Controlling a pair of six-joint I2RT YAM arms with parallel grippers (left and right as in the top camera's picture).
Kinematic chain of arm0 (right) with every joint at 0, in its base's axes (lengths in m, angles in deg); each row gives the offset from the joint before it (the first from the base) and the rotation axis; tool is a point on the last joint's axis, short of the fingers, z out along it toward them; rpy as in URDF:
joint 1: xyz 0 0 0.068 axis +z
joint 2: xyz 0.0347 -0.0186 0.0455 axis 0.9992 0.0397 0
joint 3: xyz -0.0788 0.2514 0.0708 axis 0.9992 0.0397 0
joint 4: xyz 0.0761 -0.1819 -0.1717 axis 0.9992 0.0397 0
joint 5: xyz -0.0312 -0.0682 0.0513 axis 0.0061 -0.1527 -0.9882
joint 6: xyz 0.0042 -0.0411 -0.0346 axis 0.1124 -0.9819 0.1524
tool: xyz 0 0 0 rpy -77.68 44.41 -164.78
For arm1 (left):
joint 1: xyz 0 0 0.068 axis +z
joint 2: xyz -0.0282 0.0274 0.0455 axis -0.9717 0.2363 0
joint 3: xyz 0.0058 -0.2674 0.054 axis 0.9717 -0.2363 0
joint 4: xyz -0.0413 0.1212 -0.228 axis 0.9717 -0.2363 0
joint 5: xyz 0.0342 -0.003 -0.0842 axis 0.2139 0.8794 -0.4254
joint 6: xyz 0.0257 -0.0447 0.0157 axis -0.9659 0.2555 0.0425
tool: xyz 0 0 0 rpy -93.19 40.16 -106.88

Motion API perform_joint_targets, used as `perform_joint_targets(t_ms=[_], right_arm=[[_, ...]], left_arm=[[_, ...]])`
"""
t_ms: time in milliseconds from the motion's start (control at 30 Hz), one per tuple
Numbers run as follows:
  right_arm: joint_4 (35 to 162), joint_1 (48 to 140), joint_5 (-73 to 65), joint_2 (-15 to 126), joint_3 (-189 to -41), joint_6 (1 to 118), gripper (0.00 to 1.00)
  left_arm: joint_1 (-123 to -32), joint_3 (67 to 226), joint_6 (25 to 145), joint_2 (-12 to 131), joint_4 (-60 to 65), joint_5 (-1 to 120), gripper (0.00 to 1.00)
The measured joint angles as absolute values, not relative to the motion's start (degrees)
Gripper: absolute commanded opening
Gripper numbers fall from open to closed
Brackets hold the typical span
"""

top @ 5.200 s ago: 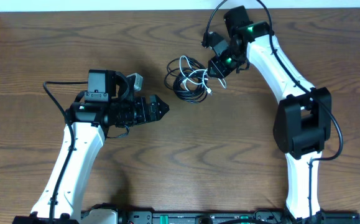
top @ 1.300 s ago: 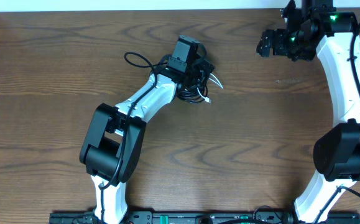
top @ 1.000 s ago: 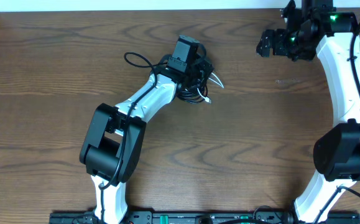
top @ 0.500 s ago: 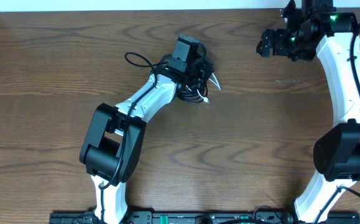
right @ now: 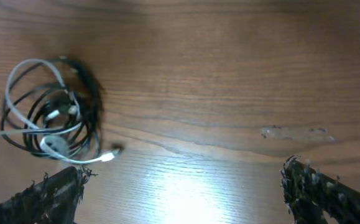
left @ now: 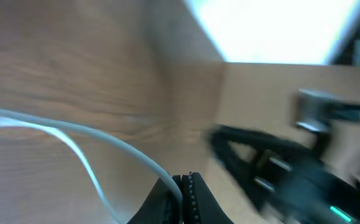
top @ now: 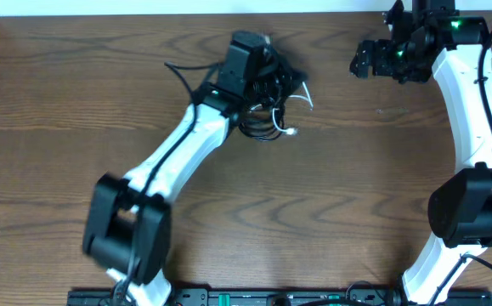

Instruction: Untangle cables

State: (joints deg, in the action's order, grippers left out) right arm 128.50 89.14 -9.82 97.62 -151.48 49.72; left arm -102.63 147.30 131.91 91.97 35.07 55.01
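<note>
The cables lie as a small tangled coil on the wooden table: the thin black cables (top: 258, 126) looped together with a thin white cable (top: 303, 96). My left gripper (top: 290, 81) hovers at the far side of the coil. In the left wrist view it (left: 184, 186) is shut on the white cable (left: 92, 134), which runs off to the left in a raised arc. My right gripper (top: 361, 61) hangs open to the far right, apart from the coil. In its own view the right gripper (right: 189, 193) holds nothing, and the black cables (right: 89, 99) and the white plug (right: 108, 157) lie at the left.
The table's far edge (top: 144, 14) meets a white wall just behind the coil. My right arm (left: 291, 177) shows blurred in the left wrist view. A faint smudge (right: 291, 132) marks the wood. The arm bases (top: 254, 297) stand along the front edge.
My left gripper has shut on the white cable and moved up and toward the far edge, pulling a loop of it out of the coil. The right arm has moved up and to the right, and its gripper has opened.
</note>
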Motion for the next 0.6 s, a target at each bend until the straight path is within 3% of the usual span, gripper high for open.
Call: perform_joint_targets(t_ms=[600], right_arm=[[125.76, 89.33, -20.70, 97.62, -144.14, 49.72, 0.99]], left_arm=[[-102.63, 147.30, 128.32, 77.11, 35.51, 59.69, 0.07]])
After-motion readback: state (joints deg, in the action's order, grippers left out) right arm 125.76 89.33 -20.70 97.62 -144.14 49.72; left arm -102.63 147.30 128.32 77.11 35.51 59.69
